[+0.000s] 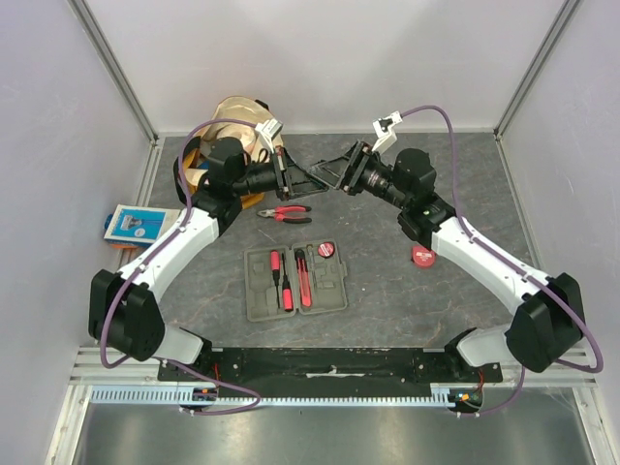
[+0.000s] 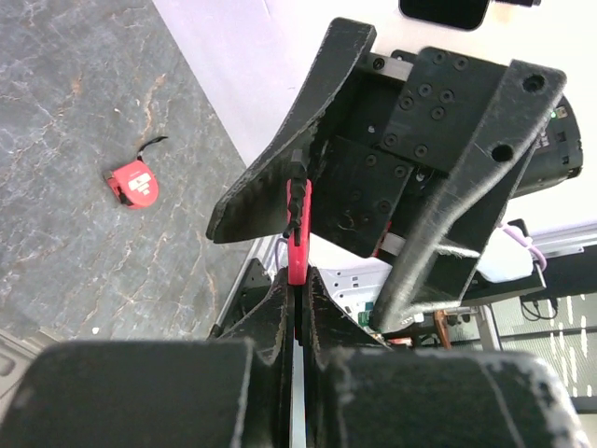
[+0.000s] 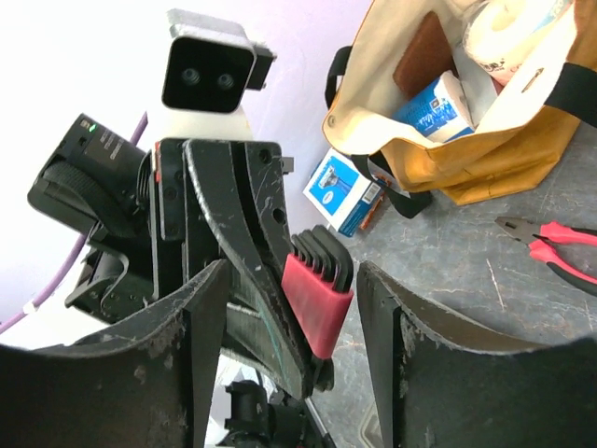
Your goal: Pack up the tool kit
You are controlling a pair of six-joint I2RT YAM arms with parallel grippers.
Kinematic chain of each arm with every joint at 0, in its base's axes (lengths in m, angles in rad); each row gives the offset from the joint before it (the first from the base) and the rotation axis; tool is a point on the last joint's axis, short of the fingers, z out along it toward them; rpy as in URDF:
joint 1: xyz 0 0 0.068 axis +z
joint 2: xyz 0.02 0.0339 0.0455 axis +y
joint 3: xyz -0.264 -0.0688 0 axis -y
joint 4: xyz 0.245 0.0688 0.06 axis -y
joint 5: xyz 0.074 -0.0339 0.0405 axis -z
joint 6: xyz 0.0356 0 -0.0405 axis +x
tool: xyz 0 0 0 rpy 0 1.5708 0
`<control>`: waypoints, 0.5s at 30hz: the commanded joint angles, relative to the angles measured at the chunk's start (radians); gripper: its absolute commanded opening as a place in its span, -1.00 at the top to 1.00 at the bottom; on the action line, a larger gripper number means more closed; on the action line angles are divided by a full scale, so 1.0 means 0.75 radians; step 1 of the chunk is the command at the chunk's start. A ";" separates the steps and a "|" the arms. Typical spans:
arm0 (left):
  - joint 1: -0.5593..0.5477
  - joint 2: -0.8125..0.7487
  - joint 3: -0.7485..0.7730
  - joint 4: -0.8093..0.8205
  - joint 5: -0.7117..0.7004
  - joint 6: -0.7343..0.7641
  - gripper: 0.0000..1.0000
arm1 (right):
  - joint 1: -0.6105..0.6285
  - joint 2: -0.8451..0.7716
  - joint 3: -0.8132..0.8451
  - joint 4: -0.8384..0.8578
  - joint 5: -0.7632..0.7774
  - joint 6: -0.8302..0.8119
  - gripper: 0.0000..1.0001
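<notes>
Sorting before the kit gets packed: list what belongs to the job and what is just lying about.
Belongs to the job:
- grey tool case
- screwdrivers in it
- pliers
- red tape measure
- hex key set, clamped in the left fingers

Just lying about:
- tan bag
- blue-and-white packet

case (image 1: 295, 281) mid-table | pliers (image 1: 284, 213) just behind it | tape measure (image 1: 423, 255) off to its right | bag (image 1: 232, 131) back left | packet (image 1: 131, 225) far left | hex key set (image 3: 317, 294) up in left gripper (image 2: 297, 285)
</notes>
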State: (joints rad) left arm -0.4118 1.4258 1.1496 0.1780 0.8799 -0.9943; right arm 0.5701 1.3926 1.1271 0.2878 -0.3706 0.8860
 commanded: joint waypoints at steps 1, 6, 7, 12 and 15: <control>0.011 -0.064 0.007 0.116 0.064 -0.108 0.97 | 0.007 -0.100 -0.044 0.158 -0.058 0.032 -0.38; 0.042 -0.087 -0.013 0.127 0.101 -0.114 0.97 | -0.001 -0.167 -0.126 0.207 -0.032 0.062 -0.30; 0.048 -0.091 -0.015 0.129 0.109 -0.114 0.96 | -0.003 -0.175 -0.134 0.209 -0.025 0.062 -0.26; 0.050 -0.103 -0.029 0.145 0.144 -0.116 0.97 | -0.012 -0.165 -0.128 0.226 -0.036 0.077 -0.01; 0.048 -0.109 -0.038 0.153 0.158 -0.120 0.96 | -0.014 -0.145 -0.130 0.238 -0.038 0.091 0.07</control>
State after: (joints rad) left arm -0.3771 1.3777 1.1301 0.2420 0.9466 -1.0466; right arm 0.5655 1.2846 1.0290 0.4011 -0.3874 0.9367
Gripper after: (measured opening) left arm 0.033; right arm 0.487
